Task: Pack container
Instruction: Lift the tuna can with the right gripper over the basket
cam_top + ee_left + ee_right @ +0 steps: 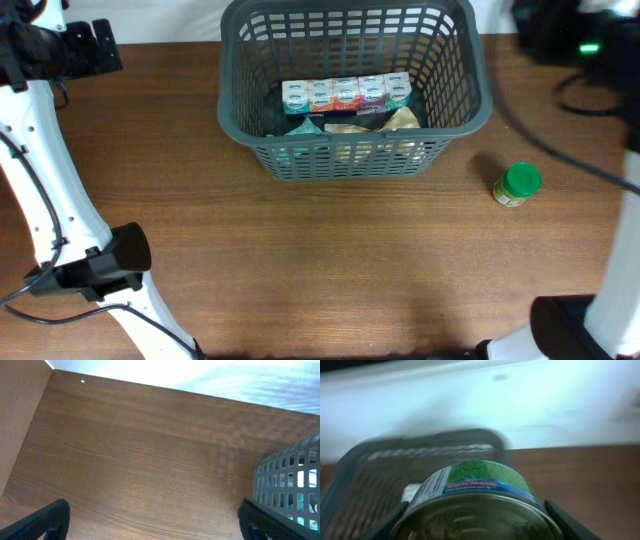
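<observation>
The dark grey basket (455, 120) stands at the table's far middle. It holds a row of small cartons (345, 95) and a tan packet (372, 124). My right gripper (475, 522) is shut on a metal can (480, 485) with a green and blue label, held in the air. The basket (375, 465) shows blurred behind the can. In the overhead view the right arm (555, 30) is at the far right and the can is hidden. My left gripper (152, 520) is open and empty above bare table, left of the basket (290, 477).
A small green-lidded jar (517, 184) stands on the table right of the basket. Cables (590, 170) run across the far right. The left arm's white link and black joint (110, 260) stand at the near left. A white wall lies beyond the table's far edge.
</observation>
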Available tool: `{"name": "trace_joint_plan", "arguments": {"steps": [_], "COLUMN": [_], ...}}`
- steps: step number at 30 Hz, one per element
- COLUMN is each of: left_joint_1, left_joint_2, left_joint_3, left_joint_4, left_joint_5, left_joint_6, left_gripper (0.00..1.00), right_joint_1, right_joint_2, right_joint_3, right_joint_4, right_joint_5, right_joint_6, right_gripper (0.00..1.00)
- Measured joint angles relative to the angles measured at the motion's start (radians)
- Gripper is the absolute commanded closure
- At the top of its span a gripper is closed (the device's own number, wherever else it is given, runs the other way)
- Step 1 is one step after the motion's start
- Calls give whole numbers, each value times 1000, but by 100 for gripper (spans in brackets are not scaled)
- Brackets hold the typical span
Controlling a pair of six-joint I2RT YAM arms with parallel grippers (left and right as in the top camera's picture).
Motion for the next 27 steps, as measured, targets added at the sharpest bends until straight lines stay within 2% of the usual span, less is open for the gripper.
{"name": "trace_joint_plan", "arguments": {"steps": [3, 8, 14, 16, 17, 19, 23, 24, 27], "left_joint_1": [0, 0, 0, 0, 0, 0, 0, 0, 0], "left_joint_2": [0, 0, 0, 0, 0, 0, 0, 0, 0], "left_joint_3": [0, 0, 0, 0, 0, 0, 0, 0, 0], "left_joint_4": [0, 0, 0, 0, 0, 0, 0, 0, 0], "left_joint_5": [0, 0, 0, 0, 0, 0, 0, 0, 0], "left_joint_6": [0, 0, 0, 0, 0, 0, 0, 0, 0], "left_gripper": [1, 1, 1, 1, 1, 1, 1, 1, 1], "right_joint_1": [99, 188, 200, 200, 200, 200, 200, 200, 200], "right_joint_2": [63, 291, 507, 565, 581, 594, 595, 595, 594], "right_joint_3": [-1, -8, -14, -27, -38, -60, -101, -116, -114], "right_joint_4": [6, 9, -56, -77, -77, -81, -81, -82, -86], "right_joint_5": [14, 35, 43, 46, 47, 51, 63, 69, 79], "right_joint_6": [-29, -49, -51, -51, -50, -51, -51, -45, -53], "right_gripper": [96, 96, 96, 93, 88, 72, 23, 13, 10]}}
